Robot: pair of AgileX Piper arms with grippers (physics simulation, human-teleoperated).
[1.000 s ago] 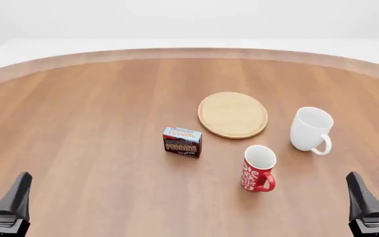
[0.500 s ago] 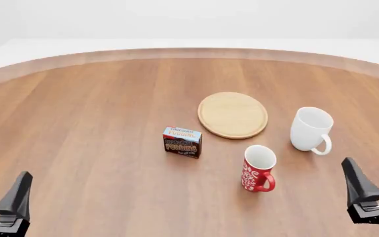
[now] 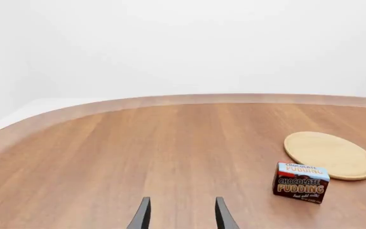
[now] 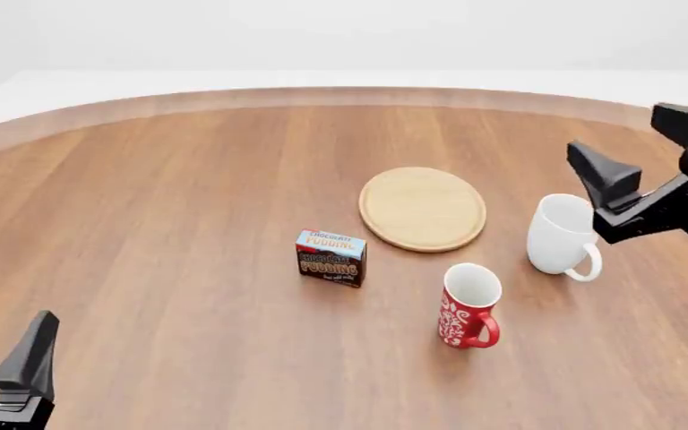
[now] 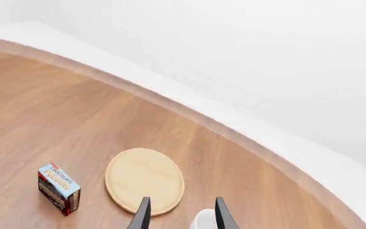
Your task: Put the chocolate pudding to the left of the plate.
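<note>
right gripper (image 4: 649, 157) has risen from the lower right corner of the front view to a position high over the right side of the table, above and just beyond the white mug (image 4: 563, 235); its jaws stand apart and hold nothing. left gripper (image 4: 4, 345) remains parked at the lower left corner, unchanged across the last second, its jaws likewise spread and empty. the shift indicates, as a judgement, that the right arm is starting an approach, though it is well apart from the chocolate pudding (image 4: 331, 256) and no contact has been made; the task is at its opening step. the chocolate pudding stands upright on the table at roughly 8 o'clock from the plate (image 4: 423, 209), near its rim but not touching, so it already lies toward the plate's left and nearer side. the red patterned mug (image 4: 468, 305) stands at about 5 o'clock from the plate, the white mug at about 3 o'clock. the right wrist view looks down between the fingers (image 5: 143, 213) onto the plate and carton, with only the white mug's rim (image 5: 203, 219) visible at the frame edge; the red mug is absent there. the left wrist view shows the carton's front lettering (image 3: 300, 183) and the plate (image 3: 330, 155) behind it, with neither mug. only the front view shows both mugs and both grippers together.
</note>
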